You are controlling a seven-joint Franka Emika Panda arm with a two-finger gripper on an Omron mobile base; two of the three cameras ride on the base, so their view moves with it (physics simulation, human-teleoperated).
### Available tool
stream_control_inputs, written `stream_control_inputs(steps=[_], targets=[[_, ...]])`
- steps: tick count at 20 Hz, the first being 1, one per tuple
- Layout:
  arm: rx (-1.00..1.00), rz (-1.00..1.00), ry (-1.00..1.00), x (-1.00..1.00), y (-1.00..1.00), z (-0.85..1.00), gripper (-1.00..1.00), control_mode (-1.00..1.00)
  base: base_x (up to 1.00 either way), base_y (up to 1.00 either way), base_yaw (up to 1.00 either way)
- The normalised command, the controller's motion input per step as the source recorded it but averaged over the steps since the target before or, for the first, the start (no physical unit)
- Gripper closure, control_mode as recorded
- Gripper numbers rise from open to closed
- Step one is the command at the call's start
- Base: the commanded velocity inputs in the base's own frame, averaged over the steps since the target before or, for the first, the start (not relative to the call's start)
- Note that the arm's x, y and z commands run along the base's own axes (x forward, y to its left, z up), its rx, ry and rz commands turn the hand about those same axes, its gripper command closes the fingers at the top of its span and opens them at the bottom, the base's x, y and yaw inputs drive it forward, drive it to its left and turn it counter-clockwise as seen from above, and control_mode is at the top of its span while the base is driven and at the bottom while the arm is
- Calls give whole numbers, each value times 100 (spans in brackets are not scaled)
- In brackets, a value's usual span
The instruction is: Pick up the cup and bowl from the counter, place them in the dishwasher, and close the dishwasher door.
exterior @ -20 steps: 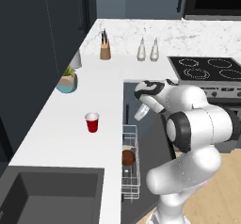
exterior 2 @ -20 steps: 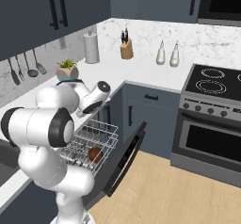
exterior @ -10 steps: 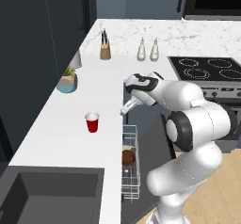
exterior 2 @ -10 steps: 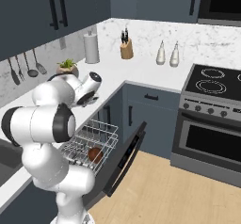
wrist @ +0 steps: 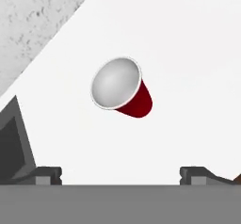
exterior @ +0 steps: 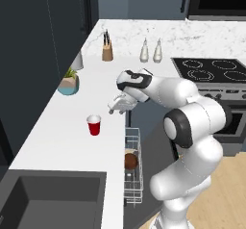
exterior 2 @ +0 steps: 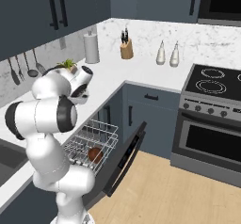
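A: Jaws state? Cup location?

B: Gripper (exterior: 116,108) jaws wide apart, nothing between them, hovering over the white faintly marbled surface (exterior: 62,127). Small red tapered plastic cup (exterior: 94,125) with white inside stands upright on it, at about 8 o'clock from the gripper, apart from it; in hand view the cup (wrist: 121,86) sits at 12 o'clock of the fingertips (wrist: 47,173).

A: Bowl?

B: Small round dark-brown bowl (exterior: 131,161) lies in the white wire rack (exterior 2: 92,138) of the dark slate-blue dishwasher, door (exterior 2: 124,157) down.

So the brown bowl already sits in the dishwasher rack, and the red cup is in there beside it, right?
Half right. The bowl is in the rack, but the cup stands upright on the counter, as the left base view shows.
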Motion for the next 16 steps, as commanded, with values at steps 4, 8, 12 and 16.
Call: stream_control_inputs(steps=[4,8,12,16], targets=[[0,-25,13,21,34,-32,-100,-100,0,0,0],[-1,-40,11,31,22,-9,-100,-100,0,0,0],[-1,-39,14,28,22,-2,-100,-100,0,0,0],[-2,-24,19,20,52,-10,-100,-100,0,0,0]])
